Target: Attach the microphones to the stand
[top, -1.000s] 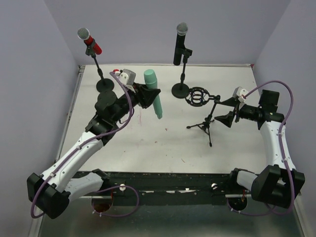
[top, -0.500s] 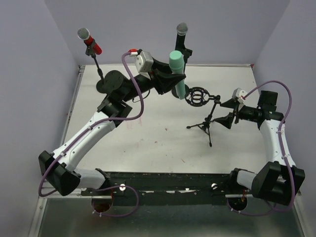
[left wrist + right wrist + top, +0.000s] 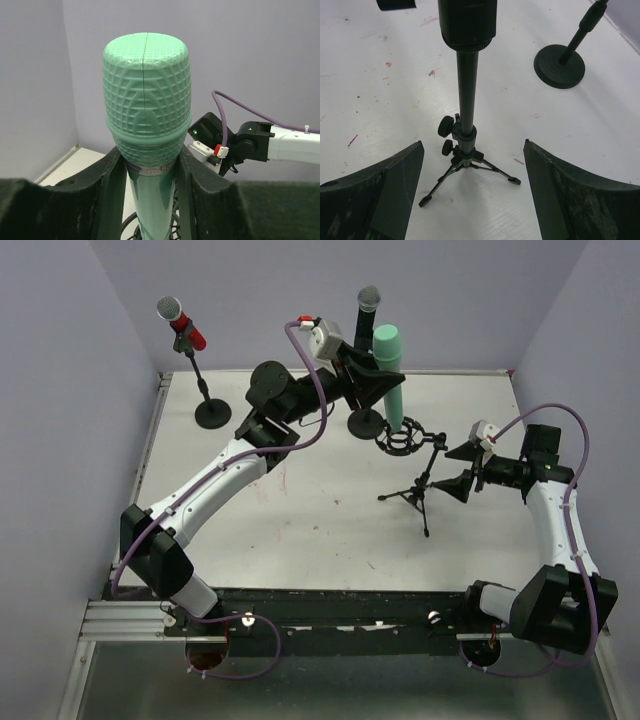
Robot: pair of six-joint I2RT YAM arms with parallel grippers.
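My left gripper [image 3: 378,378] is shut on the mint-green microphone [image 3: 392,380] and holds it upright, head up. Its lower end sits at the black ring mount [image 3: 400,436] of the tripod stand [image 3: 415,492]. In the left wrist view the fingers [image 3: 114,190] clamp the microphone [image 3: 146,115] just below its head, with the ring [image 3: 176,229] underneath. My right gripper [image 3: 463,468] is open, its jaws either side of the tripod's pole [image 3: 466,95] without touching it. The red microphone [image 3: 181,323] and the black microphone [image 3: 364,328] sit in their stands at the back.
The red microphone's round base [image 3: 212,415] stands at the back left. The black microphone's round base [image 3: 365,423] is close behind the ring mount and also shows in the right wrist view [image 3: 559,59]. Grey walls close in the table on three sides.
My left arm has carried the mint-green microphone from the middle-left of the table to the right and back, turning it upright over the ring mount. The right arm has not moved.
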